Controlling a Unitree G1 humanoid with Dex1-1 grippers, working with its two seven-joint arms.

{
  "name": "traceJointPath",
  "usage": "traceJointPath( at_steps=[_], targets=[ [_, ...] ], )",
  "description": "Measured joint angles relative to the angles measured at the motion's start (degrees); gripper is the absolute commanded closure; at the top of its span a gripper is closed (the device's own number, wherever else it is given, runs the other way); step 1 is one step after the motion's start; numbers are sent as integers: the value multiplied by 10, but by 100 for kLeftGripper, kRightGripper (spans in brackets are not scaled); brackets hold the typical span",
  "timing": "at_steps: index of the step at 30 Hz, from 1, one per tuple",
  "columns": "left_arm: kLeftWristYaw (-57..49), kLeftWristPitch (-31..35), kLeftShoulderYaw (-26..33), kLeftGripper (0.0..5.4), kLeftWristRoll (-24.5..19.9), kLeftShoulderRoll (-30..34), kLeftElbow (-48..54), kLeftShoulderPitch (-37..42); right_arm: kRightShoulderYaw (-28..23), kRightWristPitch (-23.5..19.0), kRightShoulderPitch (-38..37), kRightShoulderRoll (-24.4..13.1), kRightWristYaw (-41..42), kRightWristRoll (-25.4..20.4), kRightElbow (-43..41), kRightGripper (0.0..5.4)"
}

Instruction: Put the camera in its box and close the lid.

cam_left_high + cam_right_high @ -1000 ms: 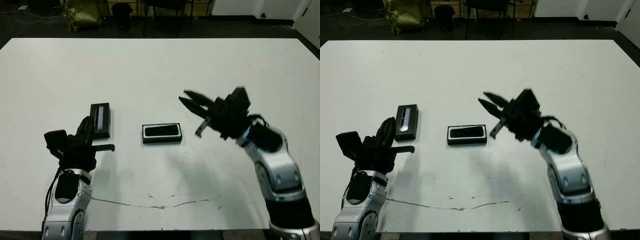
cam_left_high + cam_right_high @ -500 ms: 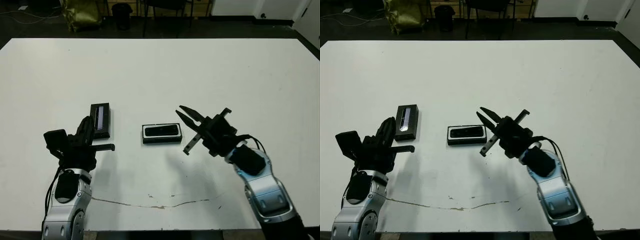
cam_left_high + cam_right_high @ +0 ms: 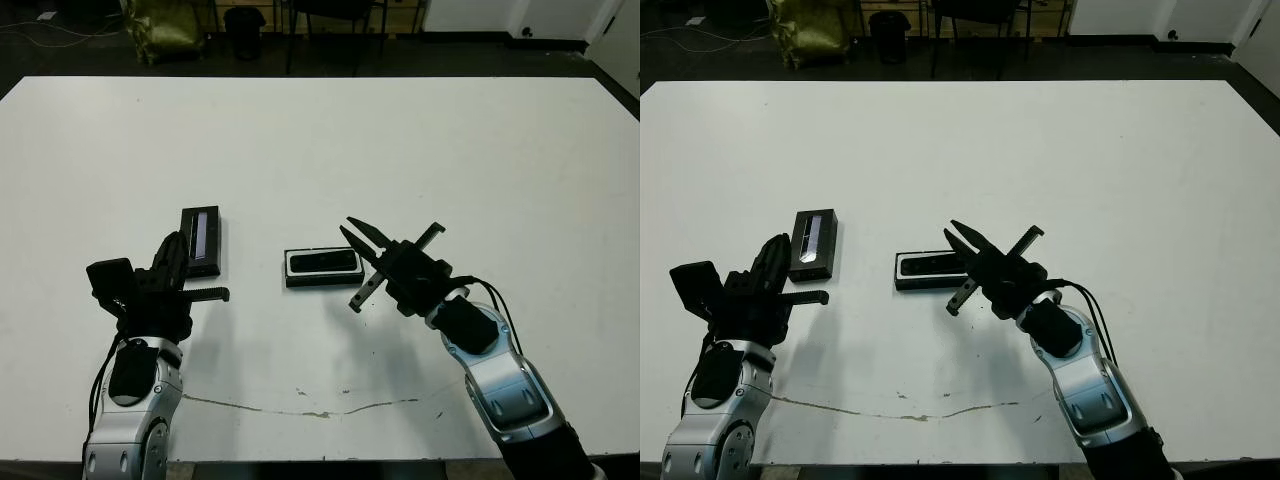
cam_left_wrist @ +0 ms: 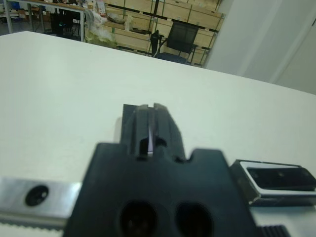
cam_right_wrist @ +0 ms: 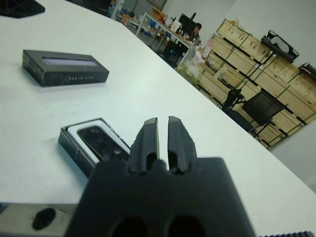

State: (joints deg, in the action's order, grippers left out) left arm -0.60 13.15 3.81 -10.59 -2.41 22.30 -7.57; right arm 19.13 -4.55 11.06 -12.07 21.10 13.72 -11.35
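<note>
Left eye view shows a thin dark crack (image 3: 320,408) running along the near part of the white table (image 3: 400,140). Just beyond it, at the near left, the left gripper (image 3: 195,280) hovers with its fingers pressed together, by the left wrist view. At the near right, the right gripper (image 3: 358,240) reaches in from the right; its fingers stand side by side with only a thin slit between them in the right wrist view, holding nothing.

Between the two grippers sits the box (image 3: 324,267), open, with the camera (image 3: 325,262) lying inside against the white lining. The right gripper's fingertips hang well above the box's right end; they do not touch it.

The lid (image 3: 201,241) lies flat on the table to the left of the box, well apart from it, just beyond the left gripper, pale strip facing up.

Past the far edge, a yellow-green bag (image 3: 160,25), a dark bin (image 3: 244,20) and chair legs (image 3: 330,35) stand on the dark floor.
</note>
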Motion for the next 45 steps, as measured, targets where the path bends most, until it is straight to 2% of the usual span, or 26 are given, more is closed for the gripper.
traceJointPath(
  at_steps=[11,20,45],
  targets=[
    [0,0,1,540,-3,0,0,0,15,-39,18,2,0,34,18,537],
    [2,-12,0,540,-1,0,-4,-1,27,-90,27,7,4,50,34,537],
    [2,-13,0,540,8,1,-7,-2,39,-91,38,-7,28,53,68,537]
  ],
)
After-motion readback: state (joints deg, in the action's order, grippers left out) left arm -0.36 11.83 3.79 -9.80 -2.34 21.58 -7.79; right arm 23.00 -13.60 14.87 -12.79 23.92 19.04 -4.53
